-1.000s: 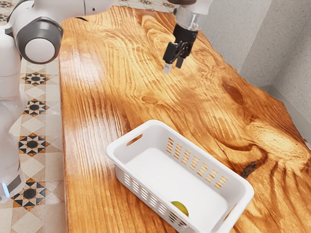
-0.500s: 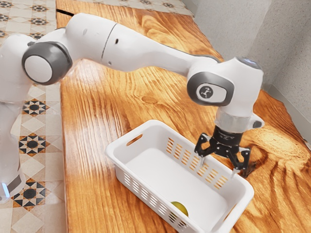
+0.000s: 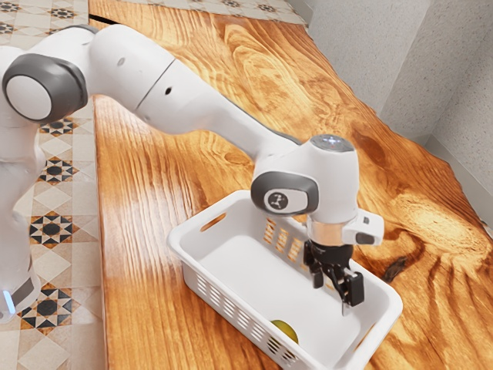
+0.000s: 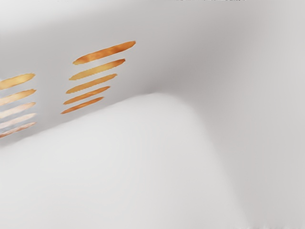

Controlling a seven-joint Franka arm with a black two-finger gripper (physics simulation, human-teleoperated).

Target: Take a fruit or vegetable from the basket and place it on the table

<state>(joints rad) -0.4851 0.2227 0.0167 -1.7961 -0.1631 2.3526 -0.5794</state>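
Though greenish, rounded yellow fruit (image 3: 286, 331)

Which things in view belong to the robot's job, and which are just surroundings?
Part of the job:
- yellow-green item, presumably the fruit or vegetable to pick up
- white basket holding it
- wooden table, where it should go
- gripper

Surroundings:
- patterned floor
- grey wall

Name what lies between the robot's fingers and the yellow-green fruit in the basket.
No object: in the exterior view, the stretch from the fingers to the fruit is bare, with the basket's white floor behind it.
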